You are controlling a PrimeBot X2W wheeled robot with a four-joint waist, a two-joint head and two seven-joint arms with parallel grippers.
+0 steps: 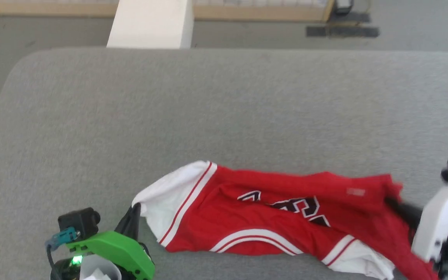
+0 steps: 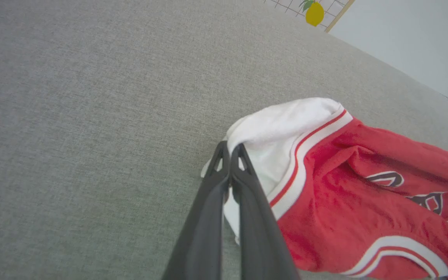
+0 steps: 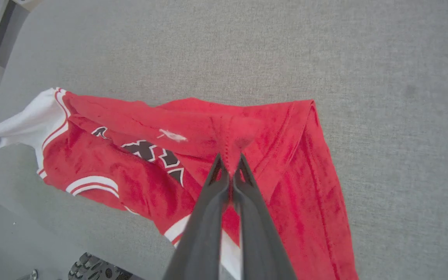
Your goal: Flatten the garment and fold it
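Table (image 1: 224, 97), grey and cloth-covered, bears the garment (image 1: 270, 217) at 6 o'clock in the head view. It is bunched into a band running from 9 to 3, with part of the print showing. Left gripper (image 2: 230, 149) pinches the white sleeve (image 2: 278, 136) at the 9 o'clock end. Right gripper (image 3: 230, 159) pinches puckered red cloth near the 3 o'clock end. The best move looks to be lifting both ends together, drawing them apart evenly until taut, then laying the garment flat without twisting.
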